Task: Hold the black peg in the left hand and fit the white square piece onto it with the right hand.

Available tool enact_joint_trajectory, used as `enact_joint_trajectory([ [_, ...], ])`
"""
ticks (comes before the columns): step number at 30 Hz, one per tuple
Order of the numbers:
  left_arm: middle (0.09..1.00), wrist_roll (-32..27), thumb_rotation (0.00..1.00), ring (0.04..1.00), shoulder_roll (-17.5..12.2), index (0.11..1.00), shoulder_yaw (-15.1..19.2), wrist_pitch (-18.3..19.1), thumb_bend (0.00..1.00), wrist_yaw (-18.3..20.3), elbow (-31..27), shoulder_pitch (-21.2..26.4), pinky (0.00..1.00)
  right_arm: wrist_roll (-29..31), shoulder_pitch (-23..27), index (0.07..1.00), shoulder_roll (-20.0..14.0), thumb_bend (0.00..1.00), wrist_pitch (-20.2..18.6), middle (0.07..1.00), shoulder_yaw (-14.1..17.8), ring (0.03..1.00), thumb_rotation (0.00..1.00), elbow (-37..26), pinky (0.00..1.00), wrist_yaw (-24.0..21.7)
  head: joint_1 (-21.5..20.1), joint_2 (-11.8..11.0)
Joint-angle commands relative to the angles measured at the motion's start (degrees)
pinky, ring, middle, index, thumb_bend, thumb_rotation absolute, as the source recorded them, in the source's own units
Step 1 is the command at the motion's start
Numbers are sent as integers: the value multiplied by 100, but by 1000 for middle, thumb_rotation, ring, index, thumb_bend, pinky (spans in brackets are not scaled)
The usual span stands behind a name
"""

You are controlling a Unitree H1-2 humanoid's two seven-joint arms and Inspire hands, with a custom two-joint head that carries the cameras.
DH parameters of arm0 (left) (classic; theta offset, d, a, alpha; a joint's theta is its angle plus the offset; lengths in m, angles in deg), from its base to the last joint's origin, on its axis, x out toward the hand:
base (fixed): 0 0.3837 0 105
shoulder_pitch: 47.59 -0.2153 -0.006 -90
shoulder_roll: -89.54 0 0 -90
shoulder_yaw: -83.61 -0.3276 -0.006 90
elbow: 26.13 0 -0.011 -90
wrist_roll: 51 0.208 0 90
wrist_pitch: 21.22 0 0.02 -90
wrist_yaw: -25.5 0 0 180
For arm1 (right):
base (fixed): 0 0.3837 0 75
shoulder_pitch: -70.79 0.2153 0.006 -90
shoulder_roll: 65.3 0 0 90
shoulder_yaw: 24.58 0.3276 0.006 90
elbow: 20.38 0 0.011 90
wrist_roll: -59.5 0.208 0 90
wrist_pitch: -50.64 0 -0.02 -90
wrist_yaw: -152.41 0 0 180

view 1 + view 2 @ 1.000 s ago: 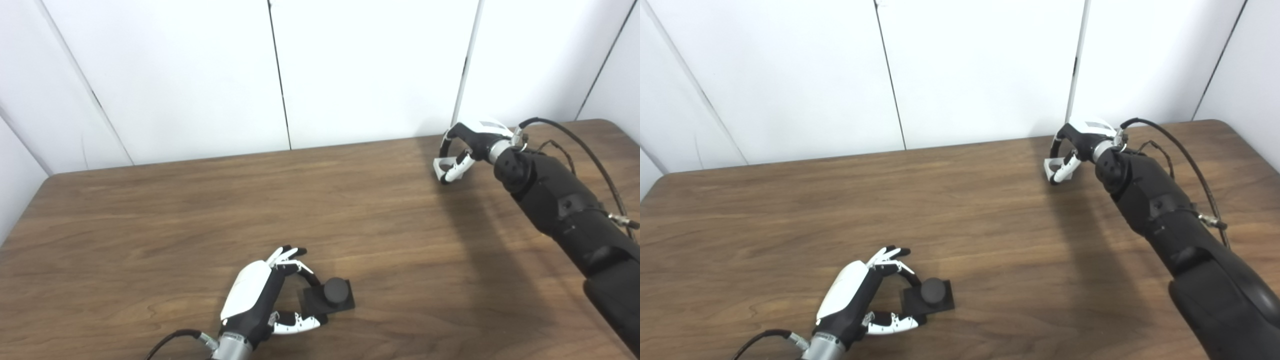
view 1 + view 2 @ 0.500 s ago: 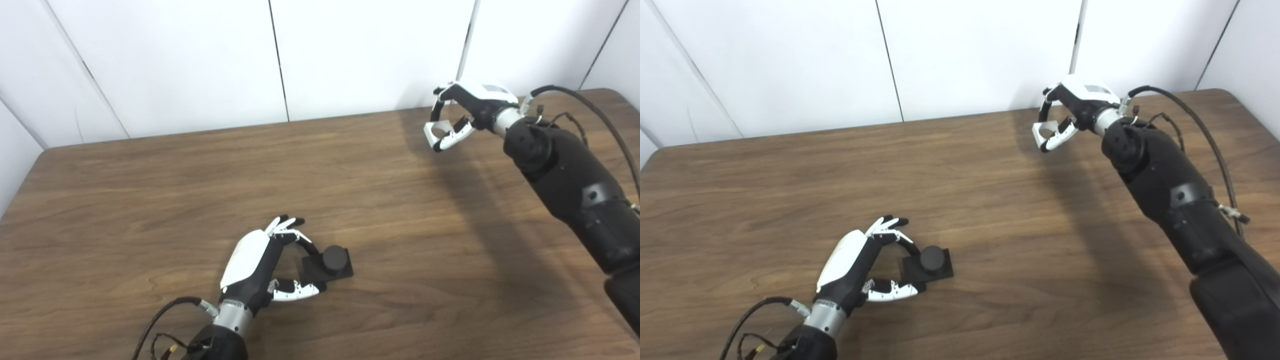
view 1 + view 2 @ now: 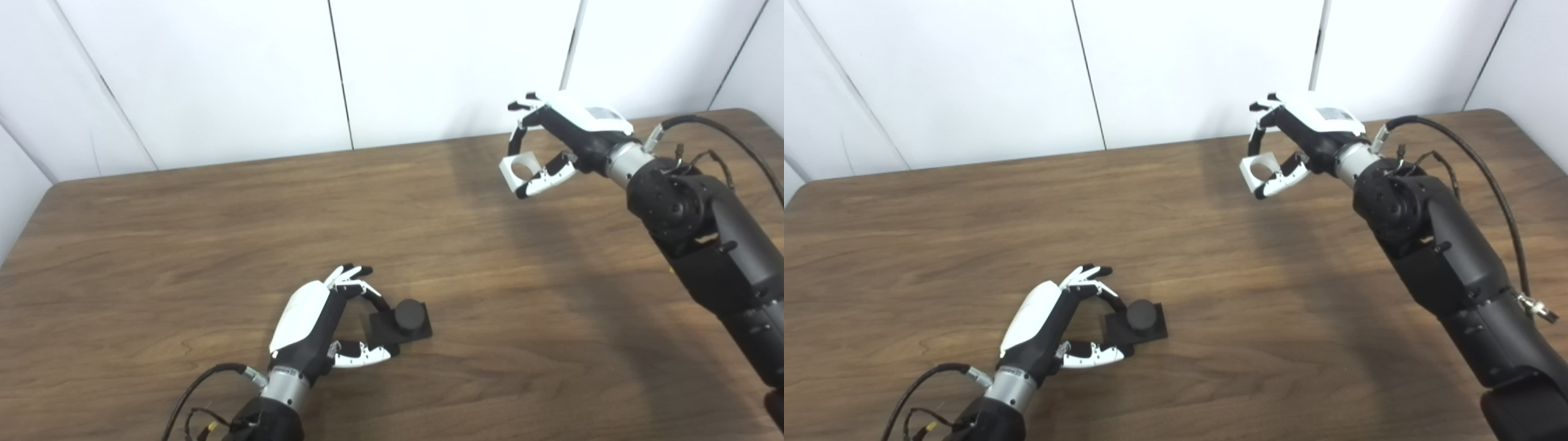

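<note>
- Black peg [image 3: 403, 321] sits on the wooden table [image 3: 184, 245], near the front edge, left of centre: flat square base w/ a short round stub on top. Stub's axis runs upright, round end facing up; base lies flat on the tabletop, its edges turned a bit off the table's front edge.
- Left hand [image 3: 318, 324] rests low at the table beside the peg's left side, white back up, arm coming in from the bottom edge. Fingers [image 3: 367, 297] curl over the base's far-left corner, thumb [image 3: 364, 355] reaches along its near-left edge: a pinch on the base. Peg is on the tabletop, not lifted.
- White square piece [image 3: 1258, 169] is up in the air over the far right part of the table, well apart from the peg. It has a round hole through its middle; the holed face is tipped toward the cameras and up, so the hole's axis slants rather than pointing straight down.
- Right hand [image 3: 1295, 141] is raised above the table near the white wall panels [image 3: 429, 61], arm entering from the right. Fingers arch over the piece's top edge, thumb [image 3: 545, 180] presses from below: closed on the piece in a pinch.
- Shadow of the right arm falls across the wood below it; a cable [image 3: 1488, 177] loops behind the forearm.
</note>
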Motion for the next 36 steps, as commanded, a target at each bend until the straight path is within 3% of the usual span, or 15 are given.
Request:
enact_joint_trajectory([
  [1, 892, 28, 84, 967, 55, 493, 40, -91, 502, -170, -61, 177, 909, -120, 135, 490, -59, 525, -34, 913, 76, 983, 141, -491, 905, -101, 7, -6],
  [12, 891, 83, 86, 966, 76, 493, 20, -144, 501, -227, -12, 193, 911, -392, -235, 489, 281, 525, -282, 912, 48, 986, 141, -1777, 900, -642, 59, -26],
  [17, 888, 94, 84, 964, 116, 492, 4, -130, 502, -302, 30, 188, 897, -334, -297, 489, 463, 525, -107, 911, 33, 986, 139, -2045, 899, -732, 77, -11],
  [36, 888, 204, 85, 963, 172, 492, -48, -111, 501, -334, 58, 224, 914, -395, -439, 488, 830, 525, -112, 907, -332, 999, 142, -2917, 920, -1602, 176, 47],
])
